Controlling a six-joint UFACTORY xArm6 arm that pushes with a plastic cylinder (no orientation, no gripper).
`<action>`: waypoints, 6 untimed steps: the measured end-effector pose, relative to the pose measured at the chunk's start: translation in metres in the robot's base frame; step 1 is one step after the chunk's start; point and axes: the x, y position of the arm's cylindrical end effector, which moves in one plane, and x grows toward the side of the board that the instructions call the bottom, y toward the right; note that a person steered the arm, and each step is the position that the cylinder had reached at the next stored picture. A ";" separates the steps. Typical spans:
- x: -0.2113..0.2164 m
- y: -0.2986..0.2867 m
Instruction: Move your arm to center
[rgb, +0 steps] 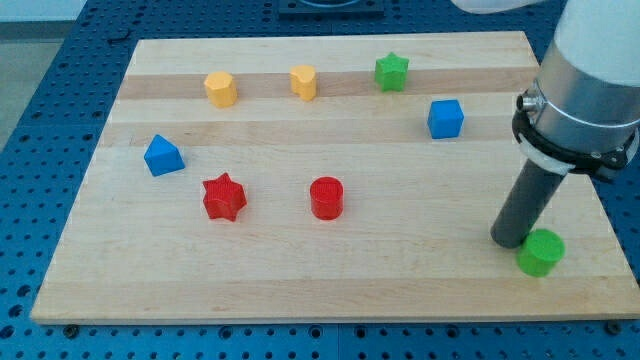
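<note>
My tip (512, 240) rests on the wooden board (330, 270) near the view's lower right. It is just left of a green cylinder (541, 252) and seems to touch it. A red cylinder (326, 198) and a red star (224, 197) lie left of the tip, near the board's middle. A blue cube (445, 118) sits above and left of the tip. A green star (391, 72), a yellow heart-like block (304, 81) and a yellow hexagonal block (221, 88) line the view's top. A blue triangular block (163, 156) is at the view's left.
The arm's white and black body (585, 90) hangs over the board's right edge. A blue perforated table (60, 60) surrounds the board.
</note>
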 end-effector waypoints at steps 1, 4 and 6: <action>-0.018 -0.027; -0.095 -0.151; -0.108 -0.251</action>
